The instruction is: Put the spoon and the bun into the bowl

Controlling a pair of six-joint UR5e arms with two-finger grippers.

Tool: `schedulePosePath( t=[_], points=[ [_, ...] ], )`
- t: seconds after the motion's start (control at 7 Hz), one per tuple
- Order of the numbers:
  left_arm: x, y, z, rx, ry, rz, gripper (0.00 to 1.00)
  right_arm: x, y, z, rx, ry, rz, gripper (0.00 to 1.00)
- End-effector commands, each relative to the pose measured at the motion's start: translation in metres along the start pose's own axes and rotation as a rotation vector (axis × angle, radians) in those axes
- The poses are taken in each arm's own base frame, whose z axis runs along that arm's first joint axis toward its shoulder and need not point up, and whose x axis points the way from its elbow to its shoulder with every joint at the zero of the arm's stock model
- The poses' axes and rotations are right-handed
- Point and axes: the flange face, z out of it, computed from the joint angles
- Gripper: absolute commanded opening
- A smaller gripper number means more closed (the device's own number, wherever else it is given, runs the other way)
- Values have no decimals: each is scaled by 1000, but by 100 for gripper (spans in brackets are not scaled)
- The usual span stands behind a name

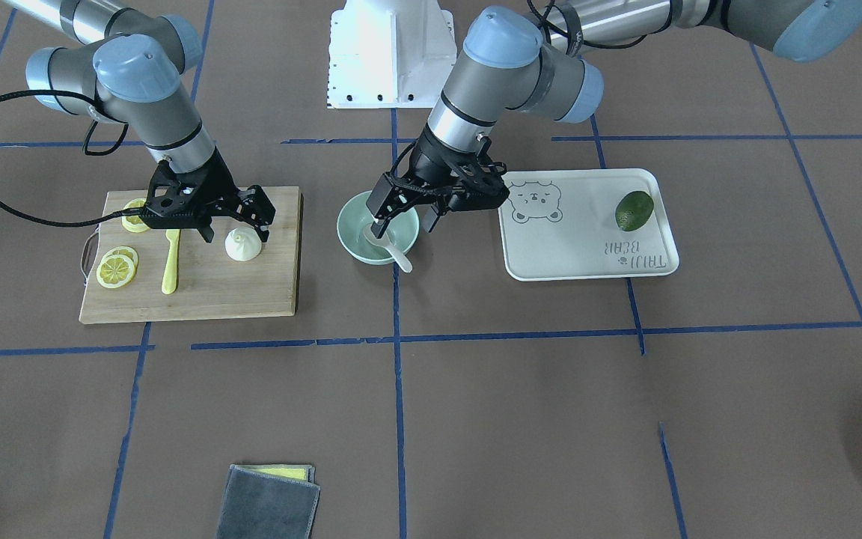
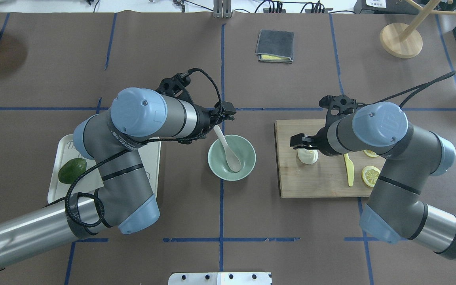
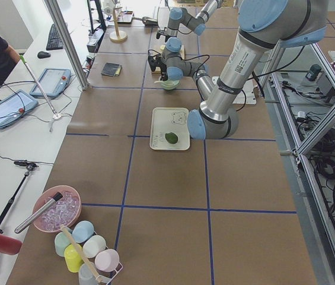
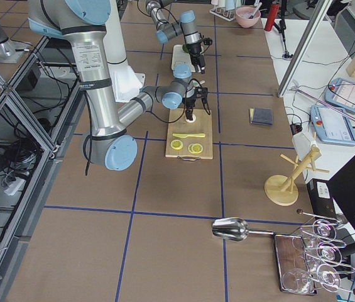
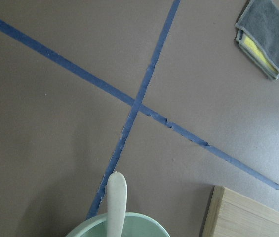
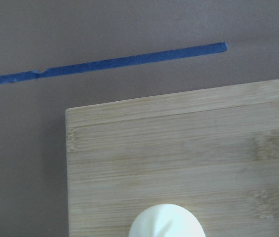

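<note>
The pale mint-green bowl (image 1: 349,233) stands at the table's middle, also in the overhead view (image 2: 248,166). The white spoon (image 1: 392,253) lies in it, scoop down, handle sticking over the far rim (image 2: 228,150) (image 5: 116,202). My left gripper (image 1: 405,221) hovers over the bowl, open, not touching the spoon. The white pleated bun (image 1: 242,245) sits on the wooden cutting board (image 1: 251,288), also in the right wrist view (image 6: 166,222). My right gripper (image 1: 235,233) is open just above the bun, one finger on each side of it.
A yellow knife (image 1: 170,262) and lemon slices (image 1: 117,269) lie on the board. A white bear-print tray (image 1: 588,254) with a green fruit (image 1: 634,210) stands beside the bowl. A folded grey cloth (image 2: 274,46) and a wooden stand (image 2: 401,39) are at the far side.
</note>
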Motion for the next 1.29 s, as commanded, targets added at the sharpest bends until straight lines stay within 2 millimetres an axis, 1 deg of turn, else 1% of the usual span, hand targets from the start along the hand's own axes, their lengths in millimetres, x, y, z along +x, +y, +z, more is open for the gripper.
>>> schedulePosePath(
  t=[0.0, 0.14, 0.29, 0.43, 0.57, 0.71, 0.86, 1.0, 1.14],
  points=[
    [-15, -19, -27, -1, -14, -8, 100, 0, 4, 16, 1, 26, -9, 84],
    [-17, -26, -35, 3, -11, -8, 100, 1, 4, 17, 0, 30, -8, 47],
    [-18, -33, -37, 11, -12, -11, 100, 1, 4, 16, -3, 28, -10, 0],
    [-21, -48, -41, 16, -52, 16, 100, 1, 4, 16, -6, 27, -15, 0],
    [-20, -65, -57, 15, -108, 91, 100, -1, 3, 11, -2, 16, -15, 0],
    [-26, -85, -76, 25, -162, 142, 100, -4, -1, -1, 10, -3, -14, 0],
    [-44, -106, -94, 17, -197, 215, 100, -10, -13, -21, 34, -34, -8, 0],
    [-59, -135, -111, 10, -218, 289, 100, -37, -26, -41, 60, -90, -9, 0],
    [-87, -164, -125, 28, -252, 336, 100, -72, -31, -57, 76, -145, -14, 0]
  ],
)
